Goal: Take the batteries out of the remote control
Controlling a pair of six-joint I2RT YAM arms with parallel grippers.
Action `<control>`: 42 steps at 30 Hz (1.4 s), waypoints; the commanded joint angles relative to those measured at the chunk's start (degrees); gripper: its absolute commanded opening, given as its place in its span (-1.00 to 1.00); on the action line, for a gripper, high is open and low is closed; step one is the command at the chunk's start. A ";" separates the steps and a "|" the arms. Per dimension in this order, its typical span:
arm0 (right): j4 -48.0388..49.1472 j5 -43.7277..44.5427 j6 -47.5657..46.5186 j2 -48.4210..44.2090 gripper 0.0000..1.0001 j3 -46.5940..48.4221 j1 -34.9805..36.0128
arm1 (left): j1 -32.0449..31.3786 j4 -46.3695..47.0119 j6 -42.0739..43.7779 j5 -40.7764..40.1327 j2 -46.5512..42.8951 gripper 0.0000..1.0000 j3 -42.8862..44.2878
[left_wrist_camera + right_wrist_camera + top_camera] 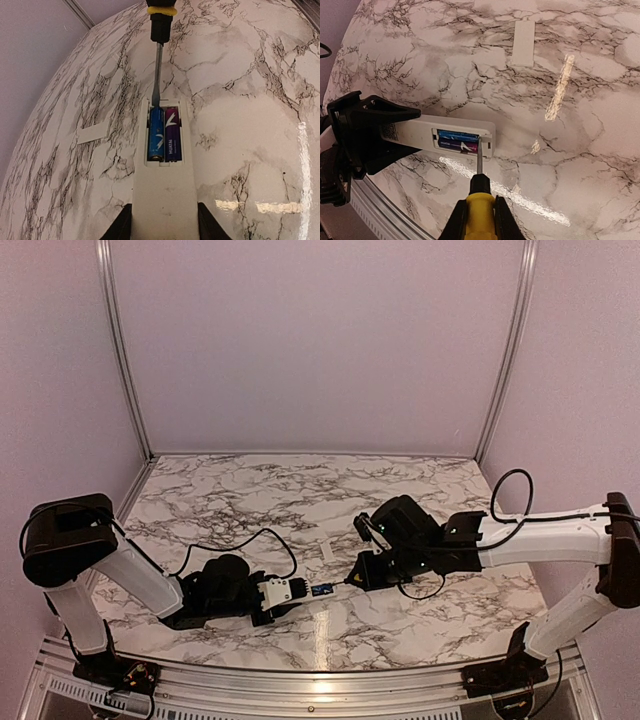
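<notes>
- The left gripper (164, 231) is closed on the remote control (164, 195), with its dark fingers (122, 227) pressed against both long sides of the white bar at the bottom centre of the left wrist view
- In the top view the remote control lies low and just left of centre on the marble table (250, 490), running left to right, with its free end towards the right arm
- The battery bay is uncovered, and the batteries (164, 135) sit in it side by side: a blue battery (156, 136) on the left and a purple battery (173, 135) on the right
- The right gripper (480, 227) is clamped on the yellow handle of the screwdriver (480, 202), with a finger tight on each side at the bottom centre of the right wrist view
- The screwdriver shaft comes down from the top centre of the left wrist view, and its flat tip meets the upper end of the blue battery at the bay's far wall
- A small flat white cover (523, 42) lies on the marble in the upper middle of the right wrist view, well apart from the remote control
- A dark square label shows on the remote control beside the left gripper in the right wrist view
</notes>
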 commanded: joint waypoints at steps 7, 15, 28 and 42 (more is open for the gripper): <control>-0.47 0.56 0.03 1.20 -1.00 1.63 0.45 | -0.53 1.21 0.52 -0.27 0.59 -1.00 0.24; 0.30 0.73 -0.44 2.17 -1.00 1.99 0.46 | -0.62 1.12 0.65 -0.25 0.67 -1.00 0.34; 2.37 -1.29 -2.21 4.17 -1.00 2.39 0.45 | -0.79 0.55 0.88 -0.04 0.84 -1.00 0.52; 1.76 -5.29 -5.69 7.93 -1.00 4.85 0.94 | -0.88 -0.70 0.96 0.37 1.31 -1.00 1.26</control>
